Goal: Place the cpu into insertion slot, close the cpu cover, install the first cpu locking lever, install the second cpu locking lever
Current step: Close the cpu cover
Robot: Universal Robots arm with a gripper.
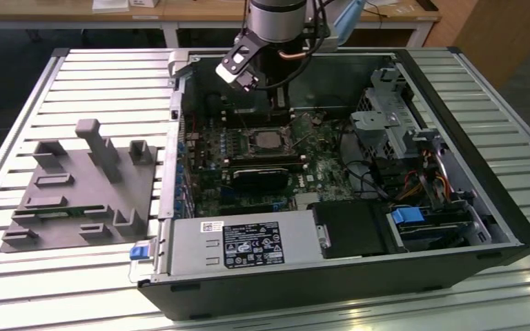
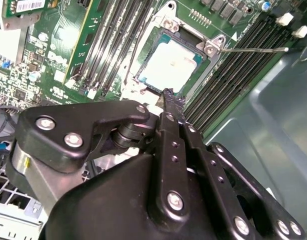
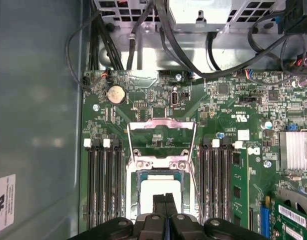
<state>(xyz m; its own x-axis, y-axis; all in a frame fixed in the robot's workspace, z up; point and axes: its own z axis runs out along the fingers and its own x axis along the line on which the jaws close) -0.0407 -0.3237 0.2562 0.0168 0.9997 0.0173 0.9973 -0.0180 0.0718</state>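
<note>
The cpu (image 3: 152, 192) lies flat in the insertion slot (image 3: 133, 175) on the green board, its silvery top showing in both wrist views (image 2: 171, 65). The cpu cover (image 3: 162, 122) is swung open away from the slot, its window showing the board beyond it. One thin wire locking lever (image 3: 128, 145) runs beside the cover and another (image 2: 253, 49) sticks out free from the socket corner. My gripper (image 3: 165, 198) hangs just above the cpu's near edge, fingers shut together with nothing between them. In the exterior view the gripper (image 1: 270, 103) is over the socket (image 1: 267, 140), inside the open case.
Long black memory slots (image 3: 106, 185) flank the socket on both sides. A black heatsink block (image 1: 257, 178), a power supply (image 1: 246, 243) and a drive cage (image 1: 385, 117) fill the case. Cables (image 3: 163, 35) cross the far end. A grey fixture (image 1: 81, 186) stands on the exterior view's left.
</note>
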